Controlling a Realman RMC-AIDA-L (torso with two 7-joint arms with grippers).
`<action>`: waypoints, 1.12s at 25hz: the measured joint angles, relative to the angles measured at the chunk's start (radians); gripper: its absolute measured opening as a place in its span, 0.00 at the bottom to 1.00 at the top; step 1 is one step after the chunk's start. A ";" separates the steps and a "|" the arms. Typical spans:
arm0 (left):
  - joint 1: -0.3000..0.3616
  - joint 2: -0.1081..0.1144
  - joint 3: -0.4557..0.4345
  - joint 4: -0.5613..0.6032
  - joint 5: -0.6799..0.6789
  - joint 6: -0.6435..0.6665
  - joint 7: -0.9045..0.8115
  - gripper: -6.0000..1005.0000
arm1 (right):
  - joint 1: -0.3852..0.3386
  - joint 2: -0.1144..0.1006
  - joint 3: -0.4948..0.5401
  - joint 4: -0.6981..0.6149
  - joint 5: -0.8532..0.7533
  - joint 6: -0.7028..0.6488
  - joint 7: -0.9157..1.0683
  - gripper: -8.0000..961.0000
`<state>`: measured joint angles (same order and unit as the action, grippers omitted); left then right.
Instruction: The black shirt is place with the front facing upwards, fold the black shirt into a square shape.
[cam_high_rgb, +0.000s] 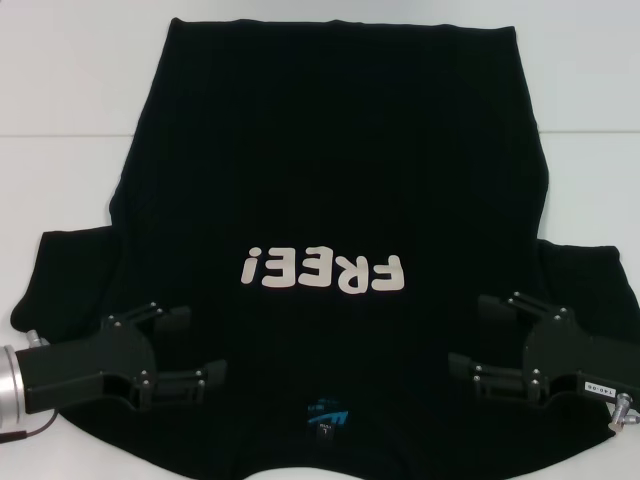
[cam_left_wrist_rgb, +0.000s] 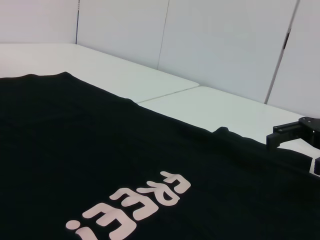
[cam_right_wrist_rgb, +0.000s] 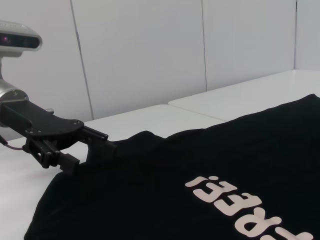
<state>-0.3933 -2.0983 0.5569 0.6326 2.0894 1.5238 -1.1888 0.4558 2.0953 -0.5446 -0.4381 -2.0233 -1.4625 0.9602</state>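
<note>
The black shirt (cam_high_rgb: 330, 170) lies flat on the white table, front up, collar toward me. Its white "FREE!" print (cam_high_rgb: 322, 272) reads upside down, and the blue neck label (cam_high_rgb: 325, 412) shows at the near edge. My left gripper (cam_high_rgb: 195, 345) is open over the shirt's left shoulder area, beside the collar. My right gripper (cam_high_rgb: 475, 335) is open over the right shoulder area. Both hold nothing. The shirt (cam_left_wrist_rgb: 75, 150) and the right gripper (cam_left_wrist_rgb: 295, 135) show in the left wrist view. The shirt (cam_right_wrist_rgb: 200, 160) and the left gripper (cam_right_wrist_rgb: 95, 142) show in the right wrist view.
The white table (cam_high_rgb: 60, 100) extends beyond the shirt on the left, right and far sides, with a seam running across it. White wall panels (cam_left_wrist_rgb: 225, 40) stand behind the table. Both sleeves spread out toward the table's side edges.
</note>
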 joint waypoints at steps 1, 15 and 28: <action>0.000 0.000 0.000 0.000 0.000 0.000 0.000 0.94 | 0.000 0.000 0.000 0.000 0.000 0.001 0.000 0.98; -0.011 0.009 -0.109 0.011 -0.003 0.020 -0.221 0.94 | 0.004 -0.001 0.000 -0.001 0.002 0.001 0.008 0.98; -0.009 0.185 -0.170 0.015 0.058 0.002 -1.240 0.93 | 0.004 -0.003 0.001 -0.001 0.004 -0.005 0.045 0.98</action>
<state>-0.4024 -1.9133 0.3867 0.6477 2.1472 1.5261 -2.4289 0.4603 2.0924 -0.5436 -0.4396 -2.0188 -1.4676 1.0049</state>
